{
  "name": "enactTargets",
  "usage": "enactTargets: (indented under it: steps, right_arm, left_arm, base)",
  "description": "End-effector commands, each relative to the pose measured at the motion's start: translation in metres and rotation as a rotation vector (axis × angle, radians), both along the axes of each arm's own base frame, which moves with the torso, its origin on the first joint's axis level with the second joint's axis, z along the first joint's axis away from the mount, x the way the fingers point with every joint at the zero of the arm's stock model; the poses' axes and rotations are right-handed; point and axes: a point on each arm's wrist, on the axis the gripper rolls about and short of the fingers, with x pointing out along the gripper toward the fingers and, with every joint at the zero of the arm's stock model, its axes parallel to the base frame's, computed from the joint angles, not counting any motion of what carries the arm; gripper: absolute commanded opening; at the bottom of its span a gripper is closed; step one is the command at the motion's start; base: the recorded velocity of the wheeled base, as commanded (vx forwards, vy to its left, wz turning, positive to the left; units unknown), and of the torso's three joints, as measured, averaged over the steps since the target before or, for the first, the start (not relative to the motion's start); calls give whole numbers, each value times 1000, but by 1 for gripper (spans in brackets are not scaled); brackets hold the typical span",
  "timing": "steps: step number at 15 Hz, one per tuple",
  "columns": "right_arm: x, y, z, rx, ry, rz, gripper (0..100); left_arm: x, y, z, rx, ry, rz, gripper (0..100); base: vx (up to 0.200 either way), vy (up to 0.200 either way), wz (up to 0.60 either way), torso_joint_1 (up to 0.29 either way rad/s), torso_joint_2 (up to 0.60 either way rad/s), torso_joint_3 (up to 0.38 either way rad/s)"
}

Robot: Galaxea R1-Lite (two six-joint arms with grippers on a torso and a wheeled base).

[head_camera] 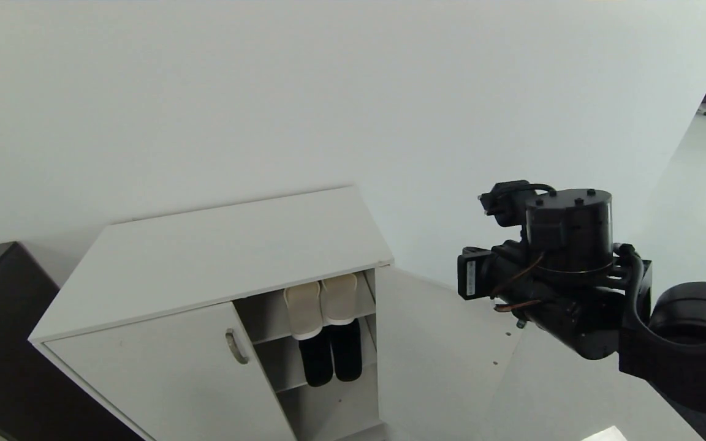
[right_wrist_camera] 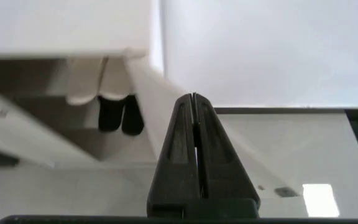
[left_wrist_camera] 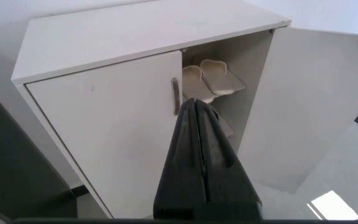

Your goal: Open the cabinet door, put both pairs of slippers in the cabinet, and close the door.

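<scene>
Cabinet: right door stands open, left door is shut. White slippers lie side by side on the upper shelf. Black slippers lie on the shelf directly below. Left pincer is pressed together and faces the cabinet front. Right pincer is likewise pressed together.

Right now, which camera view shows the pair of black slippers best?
The head view. There the black slippers lie side by side in the open cabinet, just below the white pair, and almost all of them is visible. The right wrist view shows just their ends under the white pair. In the left wrist view, the left gripper covers that spot.
</scene>
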Motion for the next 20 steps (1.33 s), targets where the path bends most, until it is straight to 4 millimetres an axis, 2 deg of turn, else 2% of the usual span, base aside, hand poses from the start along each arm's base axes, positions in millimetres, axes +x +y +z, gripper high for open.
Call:
enactTargets:
  steps: [1,4,6,8,16,20]
  right_arm:
    - [17,-10,-10,16,33,-67,0]
    - [30,-19,-17,11,48,-112,0]
    - [32,-19,-19,13,50,-115,0]
    - [38,-25,-22,13,57,-134,0]
    - [84,-42,-42,40,47,-195,0]
    - [107,-53,-65,39,78,-209,0]
  left_arm:
    - [0,0,0,0,0,-1,0]
    - [0,0,0,0,0,-1,0]
    - [0,0,0,0,0,-1,0]
    - [0,0,0,0,0,1,0]
    - [0,0,0,0,0,-1,0]
    - [0,0,0,0,0,-1,0]
  base:
    - [-200,0,0,2,12,-2]
    - [-200,0,0,9,9,-1]
    - [-200,0,0,-12,7,-2]
    - [0,0,0,0,0,0]
    - [0,0,0,0,0,0]
    - [0,0,0,0,0,0]
